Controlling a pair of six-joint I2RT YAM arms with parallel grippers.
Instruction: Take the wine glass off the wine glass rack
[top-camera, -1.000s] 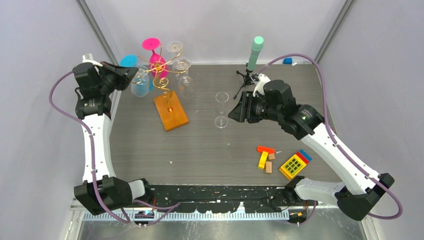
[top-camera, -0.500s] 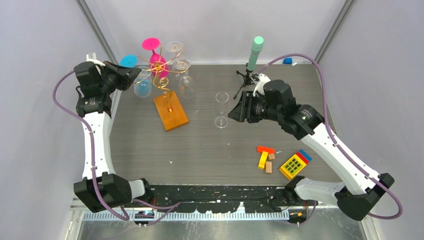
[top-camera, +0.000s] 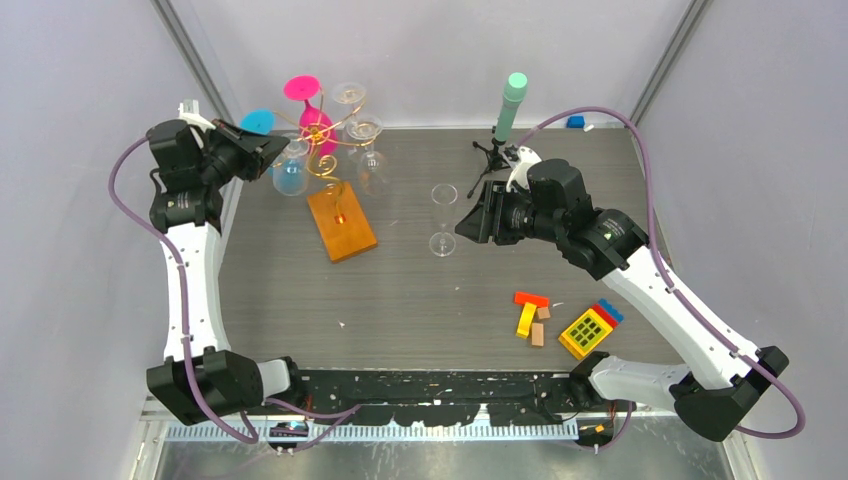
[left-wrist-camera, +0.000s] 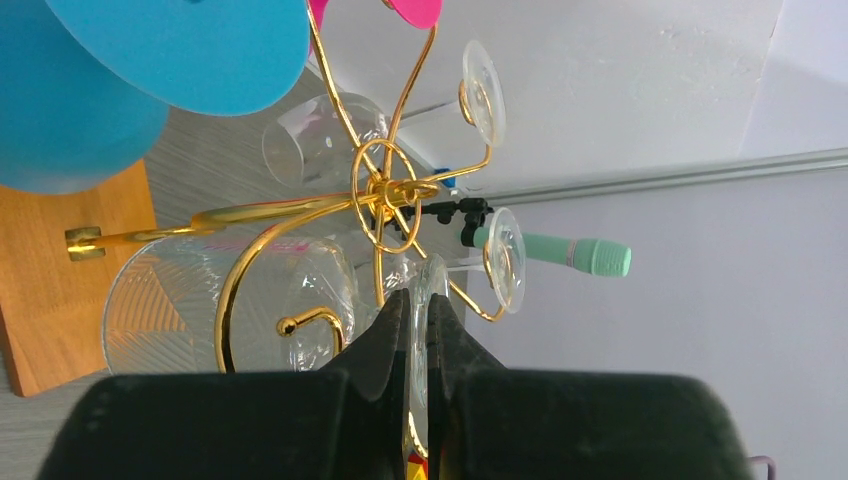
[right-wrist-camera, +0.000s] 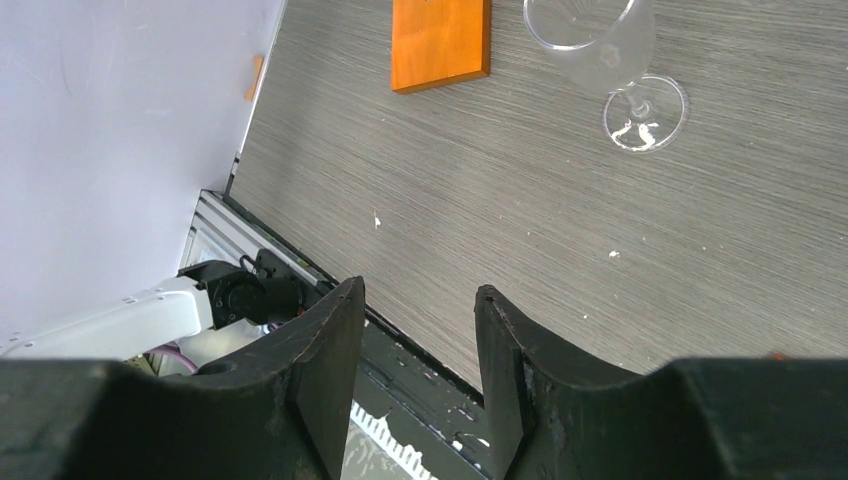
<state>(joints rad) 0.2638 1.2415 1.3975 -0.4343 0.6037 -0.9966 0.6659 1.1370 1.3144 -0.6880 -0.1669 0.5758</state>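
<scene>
The wine glass rack (top-camera: 325, 152) is a gold wire stand on an orange wooden base (top-camera: 342, 222) at the back left. Pink (top-camera: 312, 108), blue (top-camera: 290, 177) and clear glasses hang from it. My left gripper (top-camera: 268, 152) is at its left side. In the left wrist view the left gripper (left-wrist-camera: 420, 295) is shut on the edge-on foot of a clear wine glass (left-wrist-camera: 422, 285), whose ribbed bowl (left-wrist-camera: 190, 300) lies behind a gold curl (left-wrist-camera: 290, 325). Whether its stem is off the arm I cannot tell. My right gripper (top-camera: 463, 226) (right-wrist-camera: 418, 300) is open, empty, beside a clear glass (top-camera: 443, 215) standing on the table.
A black tripod with a mint-green cylinder (top-camera: 510, 105) stands at the back, behind the right wrist. Coloured toy blocks (top-camera: 530, 315) and a yellow block (top-camera: 587, 330) lie at the front right. The left wall is close behind the left arm.
The left wrist has shifted slightly to the right with the clear glass's foot in its jaws, and the glasses by it moved a little. The right arm is still.
</scene>
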